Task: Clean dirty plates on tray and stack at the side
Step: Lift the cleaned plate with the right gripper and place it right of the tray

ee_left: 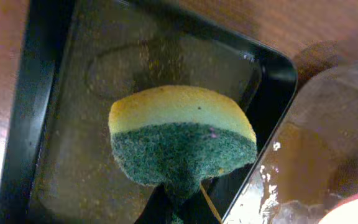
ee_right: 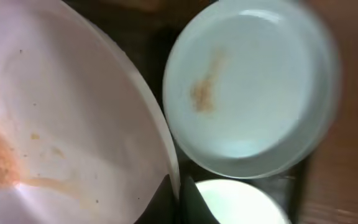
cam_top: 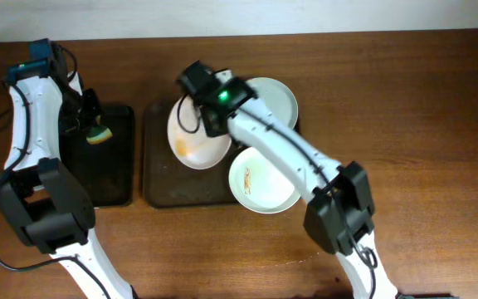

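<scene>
My left gripper (cam_top: pixel 92 124) is shut on a yellow and green sponge (cam_top: pixel 99 134) and holds it above the black tray (cam_top: pixel 114 187). In the left wrist view the sponge (ee_left: pixel 180 134) fills the middle, with my fingers (ee_left: pixel 179 210) below it. My right gripper (cam_top: pixel 208 119) is shut on the rim of a pinkish plate (cam_top: pixel 196 143) with an orange stain, above the brown tray (cam_top: pixel 177 189). In the right wrist view my fingers (ee_right: pixel 180 200) pinch that plate's edge (ee_right: pixel 61 124). A pale blue plate (cam_top: pixel 274 100) (ee_right: pixel 247 87) with a small stain and a white plate (cam_top: pixel 262 181) (ee_right: pixel 235 205) with orange marks lie beside it.
The black tray (ee_left: pixel 272 68) is wet and speckled inside, and stands left of the brown tray (ee_left: pixel 328 143). The pale blue and white plates crowd the right part of the brown tray. Bare wooden table (cam_top: pixel 421 124) lies to the right.
</scene>
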Available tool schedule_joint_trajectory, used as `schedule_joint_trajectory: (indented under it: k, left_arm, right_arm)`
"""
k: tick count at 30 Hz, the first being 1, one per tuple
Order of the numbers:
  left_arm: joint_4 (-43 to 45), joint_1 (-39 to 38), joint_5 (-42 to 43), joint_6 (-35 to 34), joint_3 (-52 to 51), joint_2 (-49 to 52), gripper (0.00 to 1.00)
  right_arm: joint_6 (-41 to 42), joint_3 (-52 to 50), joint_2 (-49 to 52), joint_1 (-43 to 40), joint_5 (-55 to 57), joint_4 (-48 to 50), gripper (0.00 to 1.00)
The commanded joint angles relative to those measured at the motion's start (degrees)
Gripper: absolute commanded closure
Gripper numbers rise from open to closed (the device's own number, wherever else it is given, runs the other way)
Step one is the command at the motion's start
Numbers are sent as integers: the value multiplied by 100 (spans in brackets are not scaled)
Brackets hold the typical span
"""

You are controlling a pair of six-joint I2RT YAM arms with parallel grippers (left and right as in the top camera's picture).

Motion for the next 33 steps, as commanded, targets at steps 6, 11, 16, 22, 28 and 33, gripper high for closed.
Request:
schedule_joint_trajectory:
  k: [6,11,16,22,28,33]
  left_arm:
    - [225,28,90,120,-7,-28,100]
    - [227,28,90,118,-7,-28,99]
    - [227,28,90,120,-7,-28,99]
    - [223,28,90,120,-7,-28,99]
    - [221,28,90,118,-7,-28,99]
    - [227,28,87,116,-7,-28,100]
  right_arm:
    - [-57,92,-149,1593,5027,-181,96]
    - [-52,92,-149,2044,6559,-131,96]
    - [-9,92,-149,2057,6380,2,96]
    - [-11,92,-424,1384,3027,-133,96]
    - [-15,92,-1788,-1021,-1198,-984,96]
    - [-63,-273,-1950,-3508,-1635,-1921,96]
